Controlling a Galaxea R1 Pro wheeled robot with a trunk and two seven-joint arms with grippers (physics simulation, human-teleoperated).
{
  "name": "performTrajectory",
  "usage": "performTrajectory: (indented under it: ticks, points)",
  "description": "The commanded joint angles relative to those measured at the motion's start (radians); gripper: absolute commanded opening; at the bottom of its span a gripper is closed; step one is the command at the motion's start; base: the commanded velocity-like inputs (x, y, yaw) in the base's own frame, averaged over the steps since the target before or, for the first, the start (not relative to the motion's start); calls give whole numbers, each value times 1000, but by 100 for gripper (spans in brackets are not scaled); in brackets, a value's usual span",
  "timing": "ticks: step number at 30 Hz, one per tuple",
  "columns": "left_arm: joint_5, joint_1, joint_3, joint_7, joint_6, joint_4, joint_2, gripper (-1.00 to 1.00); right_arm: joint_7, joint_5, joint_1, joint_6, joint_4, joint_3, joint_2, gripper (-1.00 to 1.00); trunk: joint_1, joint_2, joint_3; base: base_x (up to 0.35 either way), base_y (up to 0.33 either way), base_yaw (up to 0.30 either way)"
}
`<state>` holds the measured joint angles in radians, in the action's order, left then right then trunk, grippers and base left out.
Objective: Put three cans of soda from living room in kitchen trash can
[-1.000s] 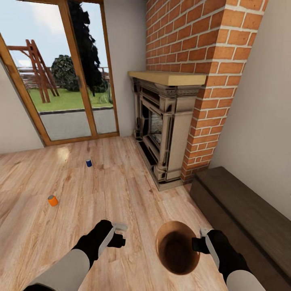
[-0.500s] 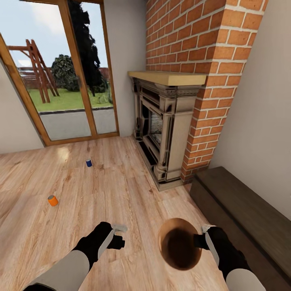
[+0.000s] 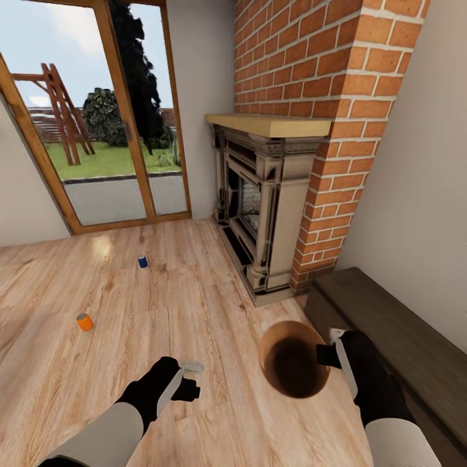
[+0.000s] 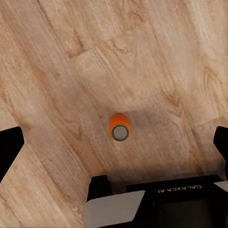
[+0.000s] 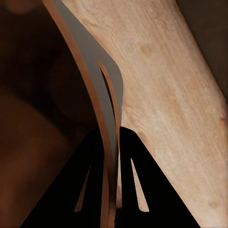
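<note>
Right tool (image 3: 332,355) was clamped on trash can (image 3: 293,366) rim, fingertips on either side of wall. Left tool (image 3: 192,379) was held apart above orange can (image 4: 119,128); 3rd can's whereabouts couldn't be told.

left claw (image 3: 192,379) fingertips cut off | bench (image 3: 389,337) cropped

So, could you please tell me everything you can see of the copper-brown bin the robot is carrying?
The bin is small and round, with a thin copper-brown wall and a dark inside where no contents can be made out. It hangs above the wood floor, tilted so its mouth faces the head camera. The right end effector pinches its rim, one finger inside and one outside, beside a narrow slot in the wall. Nothing else touches it.
</note>
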<state>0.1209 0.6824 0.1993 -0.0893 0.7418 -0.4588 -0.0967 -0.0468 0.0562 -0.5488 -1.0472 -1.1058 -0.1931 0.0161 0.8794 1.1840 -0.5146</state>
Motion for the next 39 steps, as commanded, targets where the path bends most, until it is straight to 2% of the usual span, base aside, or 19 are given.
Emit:
performTrajectory:
  ticks: [1, 8, 19, 32, 36, 39]
  points:
    - [2, 0, -6, 0, 0, 0, 0, 100, 4, -17, -2, 0, -5, 1, 1, -100, 0, 0, 0, 0, 0, 0]
    - [7, -1, -25, 0, 2, -1, 0, 100, 4, -22, -5, 0, -11, 36, 4, -100, 0, 0, -4, 0, 0, 0]
    - [8, -1, -48, 3, 4, -1, 0, 100, 6, -23, -5, 0, -11, 44, 4, -100, 0, 0, -21, 0, 0, 0]
    - [9, -1, -63, 6, 5, 0, 0, 100, 7, -24, -5, 0, -85, 45, 6, -100, 50, 91, -82, 0, 0, 0]
    - [9, -1, -95, 7, 4, 0, 0, 100, 7, -23, -5, 0, -111, 46, 29, -100, 65, 119, -101, 0, 0, 0]
    - [9, -1, -103, 7, 5, 0, 0, 100, 7, -23, -5, 0, -118, 46, 39, -100, 77, 140, -115, 0, 0, 0]
